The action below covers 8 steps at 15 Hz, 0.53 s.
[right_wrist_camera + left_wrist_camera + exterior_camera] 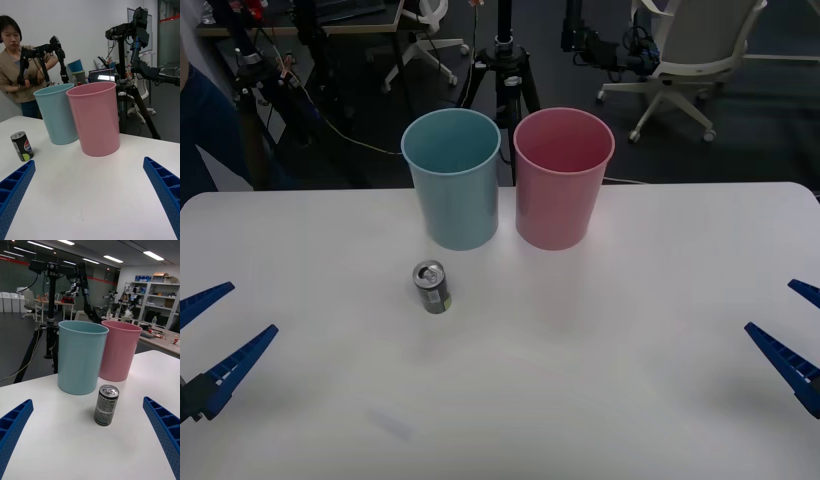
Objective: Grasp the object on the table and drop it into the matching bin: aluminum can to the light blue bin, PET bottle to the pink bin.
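- The left gripper [215, 340] is hovering low at the table's [580, 400] left edge, its fingers spread wide and holding nothing
- The aluminum can [432, 287] is standing upright just before the light blue bin [452, 180]; the nearer left arm should be closing squarely around its middle
- The right gripper [795, 335] is waiting at the right edge, likewise spread and empty, beyond the pink bin [563, 178]

Robotics lab: camera tripods [502, 70], office chairs [690, 55], shelving w/ boxes [153, 296], spare robot arms [41, 56] on benches.
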Tool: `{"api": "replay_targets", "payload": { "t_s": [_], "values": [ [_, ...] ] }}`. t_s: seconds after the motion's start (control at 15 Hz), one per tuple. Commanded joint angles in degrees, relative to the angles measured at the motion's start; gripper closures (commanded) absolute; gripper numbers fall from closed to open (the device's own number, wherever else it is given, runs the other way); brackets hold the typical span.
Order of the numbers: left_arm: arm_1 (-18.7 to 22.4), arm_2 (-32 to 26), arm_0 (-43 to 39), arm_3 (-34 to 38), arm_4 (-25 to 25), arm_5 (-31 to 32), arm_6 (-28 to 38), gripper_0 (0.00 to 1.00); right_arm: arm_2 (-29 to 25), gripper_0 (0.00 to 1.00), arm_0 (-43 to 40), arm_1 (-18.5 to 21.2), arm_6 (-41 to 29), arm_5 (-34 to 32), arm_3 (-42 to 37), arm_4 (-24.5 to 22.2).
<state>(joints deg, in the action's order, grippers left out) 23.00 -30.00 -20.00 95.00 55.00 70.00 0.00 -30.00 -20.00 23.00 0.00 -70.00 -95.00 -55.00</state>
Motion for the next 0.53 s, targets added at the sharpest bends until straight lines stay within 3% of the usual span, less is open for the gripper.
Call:
{"api": "replay_targets", "payload": {
  "t_s": [0.07,0.53],
  "values": [
    [-0.2,0.0,0.6,-0.2,0.8,0.0,-0.2,0.00,0.0,0.00,0.0,0.0,0.0,0.0,0.0,0.0],
    [-0.1,1.0,-0.7,-0.1,2.0,-0.4,-1.7,0.00,0.0,0.00,0.0,0.0,0.0,0.0,0.0,0.0]
  ]
}}
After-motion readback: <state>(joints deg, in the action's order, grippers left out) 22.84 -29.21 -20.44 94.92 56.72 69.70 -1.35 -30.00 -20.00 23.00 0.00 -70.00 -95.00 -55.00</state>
